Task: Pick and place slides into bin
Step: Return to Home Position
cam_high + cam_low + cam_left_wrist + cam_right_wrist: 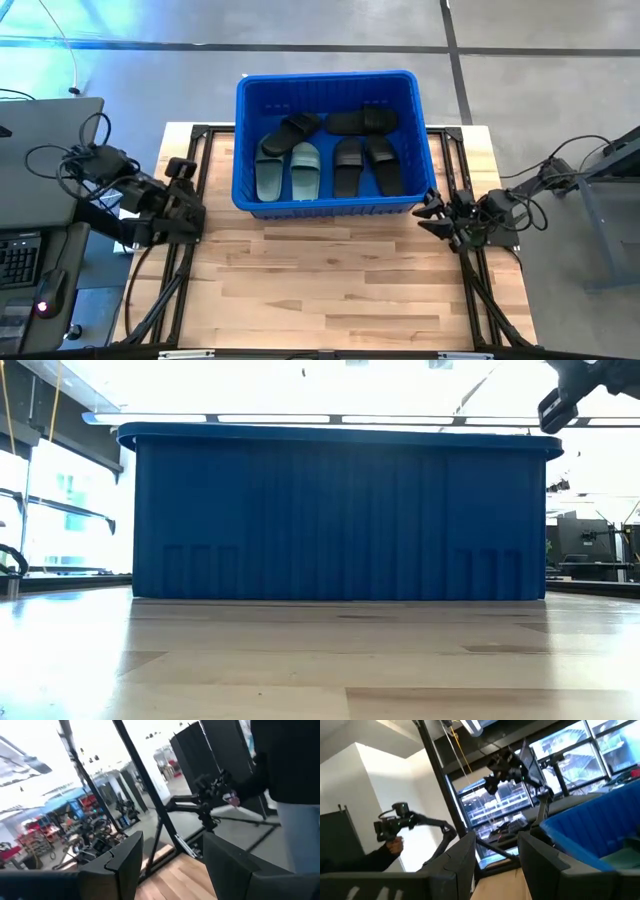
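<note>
Gaping empty, left claw [172, 854] and right claw [496, 849] flank the bin [325, 77] holding slides [305, 166].

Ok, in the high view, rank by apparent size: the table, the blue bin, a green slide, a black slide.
1. table, largest.
2. blue bin.
3. green slide and the black slide beside it look about the same size, so I won't rank them.

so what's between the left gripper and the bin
In the high view, only a bare strip of wooden table crossed by a black frame rail separates the left gripper from the bin.
</note>
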Controlling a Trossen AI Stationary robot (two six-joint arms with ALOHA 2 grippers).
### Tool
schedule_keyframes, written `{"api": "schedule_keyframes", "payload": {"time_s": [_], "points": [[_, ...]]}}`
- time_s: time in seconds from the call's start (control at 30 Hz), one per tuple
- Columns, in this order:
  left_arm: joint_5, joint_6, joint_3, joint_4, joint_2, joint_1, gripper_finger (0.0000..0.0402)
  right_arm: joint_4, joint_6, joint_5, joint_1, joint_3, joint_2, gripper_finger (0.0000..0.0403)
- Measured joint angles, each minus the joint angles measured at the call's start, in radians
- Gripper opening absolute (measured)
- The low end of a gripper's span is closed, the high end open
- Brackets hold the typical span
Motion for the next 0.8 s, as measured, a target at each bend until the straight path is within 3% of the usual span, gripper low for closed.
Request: {"api": "schedule_keyframes", "payload": {"time_s": [0.4,0.8], "points": [[-0.035,-0.15,-0.465,0.32,-0.221,0.001,0.0191,-0.002,-0.031,0.031,-0.011,0.0,-0.019,0.0139],[-0.04,-0.199,-0.783,0.533,-0.455,0.0,0.0191,-0.009,-0.086,0.17,-0.011,0.0,-0.019,0.0139]]}}
